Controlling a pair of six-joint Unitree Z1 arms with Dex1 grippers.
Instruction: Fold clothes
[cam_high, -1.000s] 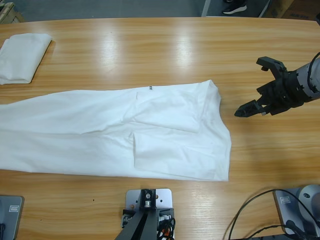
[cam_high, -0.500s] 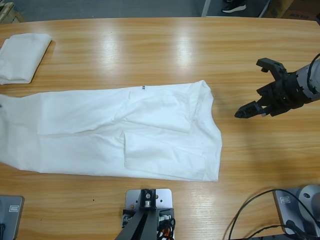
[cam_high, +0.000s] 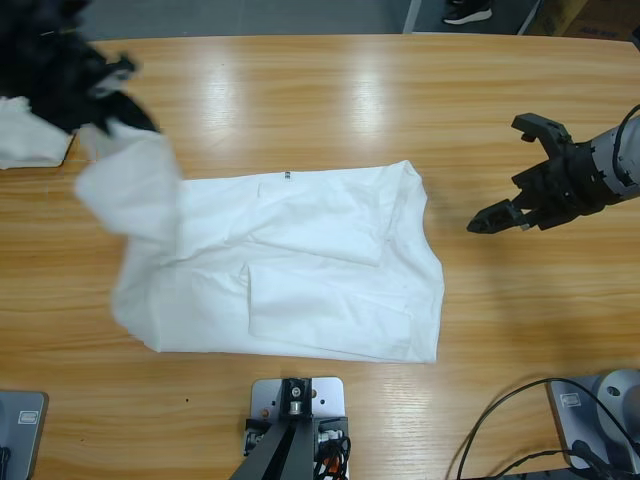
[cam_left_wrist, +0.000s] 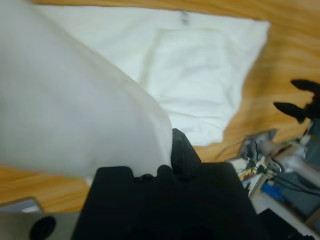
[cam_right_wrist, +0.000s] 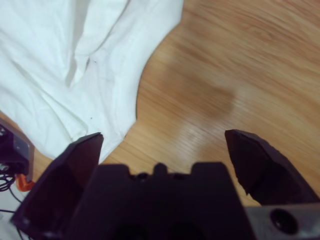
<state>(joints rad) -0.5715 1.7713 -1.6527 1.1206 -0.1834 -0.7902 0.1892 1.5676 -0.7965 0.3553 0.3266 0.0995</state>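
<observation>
A white T-shirt (cam_high: 320, 270) lies spread across the table's middle, its right part flat and partly folded over itself. Its left end (cam_high: 135, 185) is lifted off the wood and hangs from my left gripper (cam_high: 100, 90), a dark blur at the upper left. In the left wrist view the raised fabric (cam_left_wrist: 60, 110) drapes over the left gripper (cam_left_wrist: 165, 155), which is shut on it, and the rest of the shirt (cam_left_wrist: 200, 75) lies beyond. My right gripper (cam_high: 500, 175) hovers open over bare wood right of the shirt. In the right wrist view that gripper (cam_right_wrist: 162, 140) holds nothing, and the shirt's edge (cam_right_wrist: 75, 65) is ahead.
A second white cloth, folded (cam_high: 30, 140), sits at the table's far left, partly hidden by the left arm. The wooden table (cam_high: 330, 100) shows bare behind the shirt. Cables (cam_high: 520, 420) lie near the front right. The right gripper (cam_left_wrist: 300, 100) appears small in the left wrist view.
The left arm has come into view at the upper left, raising the shirt's left end off the table and carrying it rightward. The right gripper has stayed put.
</observation>
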